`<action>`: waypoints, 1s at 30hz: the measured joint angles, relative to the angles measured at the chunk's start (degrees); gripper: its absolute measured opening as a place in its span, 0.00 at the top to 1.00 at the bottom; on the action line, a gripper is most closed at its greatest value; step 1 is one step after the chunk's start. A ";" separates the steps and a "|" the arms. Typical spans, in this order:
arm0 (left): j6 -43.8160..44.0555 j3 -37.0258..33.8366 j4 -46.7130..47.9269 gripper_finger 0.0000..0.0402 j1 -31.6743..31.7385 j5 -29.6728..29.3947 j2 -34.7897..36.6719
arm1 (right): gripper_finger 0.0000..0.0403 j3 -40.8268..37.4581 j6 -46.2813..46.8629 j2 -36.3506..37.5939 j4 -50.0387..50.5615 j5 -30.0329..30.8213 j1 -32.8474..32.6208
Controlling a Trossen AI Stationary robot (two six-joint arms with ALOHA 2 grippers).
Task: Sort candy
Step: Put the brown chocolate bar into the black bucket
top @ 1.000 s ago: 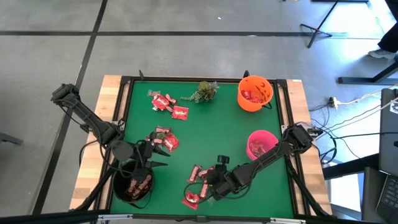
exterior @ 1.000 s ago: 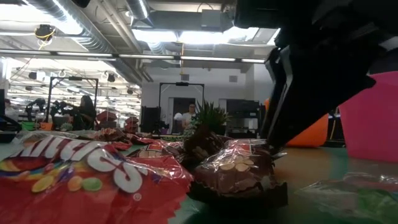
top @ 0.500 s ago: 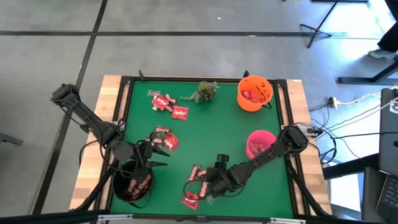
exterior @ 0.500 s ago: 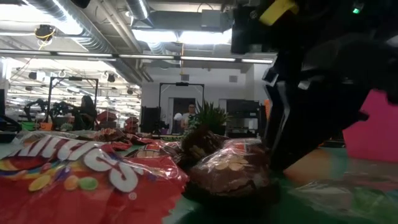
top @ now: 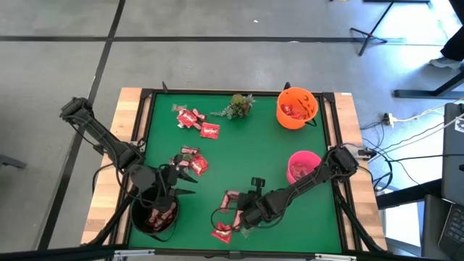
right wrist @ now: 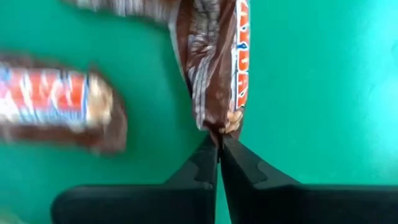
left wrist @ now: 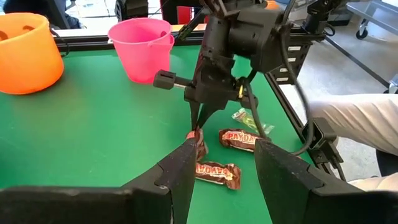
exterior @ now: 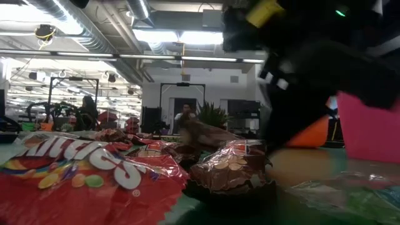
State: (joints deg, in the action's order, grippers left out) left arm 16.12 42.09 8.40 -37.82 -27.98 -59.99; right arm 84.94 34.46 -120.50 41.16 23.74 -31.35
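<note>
My right gripper (top: 248, 198) is low over the green mat near its near edge, shut on a dark brown bar (right wrist: 211, 62). The left wrist view shows that gripper (left wrist: 198, 127) with the bar (left wrist: 199, 144) below it. Two more brown bars (left wrist: 239, 139) (left wrist: 215, 171) lie flat beside it. My left gripper (top: 190, 184) is open and empty at the near left, just past a black bowl (top: 154, 217) that holds brown bars. Red packets lie near the sprig (top: 192, 119), mid-left (top: 196, 165) and at the near edge (top: 222, 232). My right gripper pinches the brown bar's crimped wrapper end (right wrist: 219, 132) between its two fingertips. The fingers come from above, pointing down. The bar sticks out sideways from them, roughly level; whether its far end (left wrist: 200, 151) still touches the mat I cannot tell.
An orange bowl (top: 297, 109) with red packets stands at the far right, a pink bowl (top: 303, 168) at the right. A green plant sprig (top: 238, 106) lies at the far middle. A clear-wrapped sweet (left wrist: 249, 118) lies by the right arm. A raised frame (top: 217, 92) rims the mat.
My right gripper has barely moved, staying low near the near edge. The brown bar at its fingertips is tilted nearly level in the low view.
</note>
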 joint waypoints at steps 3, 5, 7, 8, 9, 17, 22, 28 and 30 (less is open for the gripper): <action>0.00 0.00 0.00 0.62 -0.23 -0.05 0.00 | 0.98 1.95 -0.17 1.11 -0.06 1.57 0.02; -0.04 0.00 -0.01 0.62 -0.60 0.05 0.00 | 0.99 3.06 -0.26 2.10 -0.18 2.47 -0.02; -0.72 0.00 -0.03 0.62 -1.07 0.43 -0.27 | 0.99 4.05 -0.36 3.04 -0.07 3.85 -0.04; -1.42 0.00 -0.02 0.62 -1.30 0.42 -0.69 | 0.99 4.57 -0.47 3.47 -0.02 4.59 -0.07; -1.93 0.00 0.09 0.62 -1.64 0.40 -1.21 | 0.99 5.02 -0.60 4.01 -0.12 5.04 -0.07; -10.56 0.00 -3.88 0.62 -2.23 -3.05 -11.16 | 1.00 7.38 -2.00 5.94 -0.39 8.58 -0.09; -13.76 0.00 -10.12 0.59 -0.68 -3.42 -15.92 | 1.00 8.18 -3.30 6.01 -1.61 8.04 -0.09; -14.43 0.00 -11.15 0.50 1.16 -3.52 -16.50 | 1.00 8.18 -3.30 6.01 -1.67 7.31 -0.09; -15.04 0.00 -11.18 0.47 1.50 -3.55 -16.51 | 1.00 8.17 -3.30 6.01 -1.84 7.16 -0.09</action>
State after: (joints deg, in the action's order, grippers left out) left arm 1.08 42.09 -2.77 -36.32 -31.53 -76.49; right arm 93.11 31.16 -114.50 39.31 30.89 -31.44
